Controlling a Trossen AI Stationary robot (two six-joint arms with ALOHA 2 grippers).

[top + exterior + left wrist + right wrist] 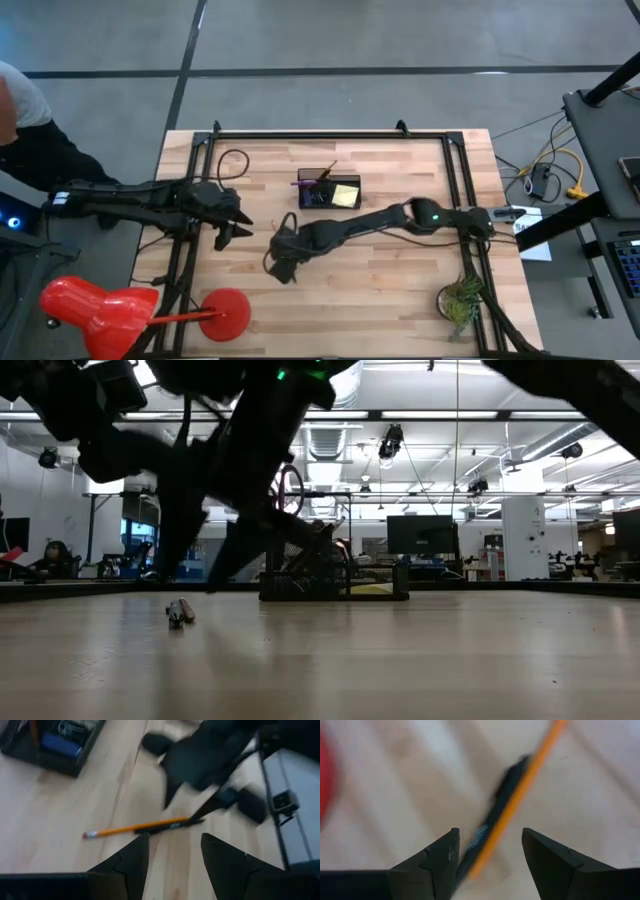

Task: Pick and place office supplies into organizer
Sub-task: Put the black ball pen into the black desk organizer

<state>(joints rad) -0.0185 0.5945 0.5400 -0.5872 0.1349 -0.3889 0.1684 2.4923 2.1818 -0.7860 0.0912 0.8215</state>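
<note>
An orange pencil point(131, 828) and a dark pen point(172, 824) lie side by side on the wooden table. My right gripper point(490, 855) hovers open just above them, slanting down, and both run between its fingers in the right wrist view; in the high view it is at the table's middle point(283, 262). My left gripper point(240, 222) is open with nothing between its fingers, left of the pair. The black organizer point(328, 190) stands toward the far side and holds a yellow pad point(346, 194) and other supplies.
A red object point(100, 305) on a round base stands at the near left corner. A small green plant point(460, 300) sits at the near right. A black frame point(310, 133) runs along the table's far and side edges. Bare wood lies between the pair and the organizer.
</note>
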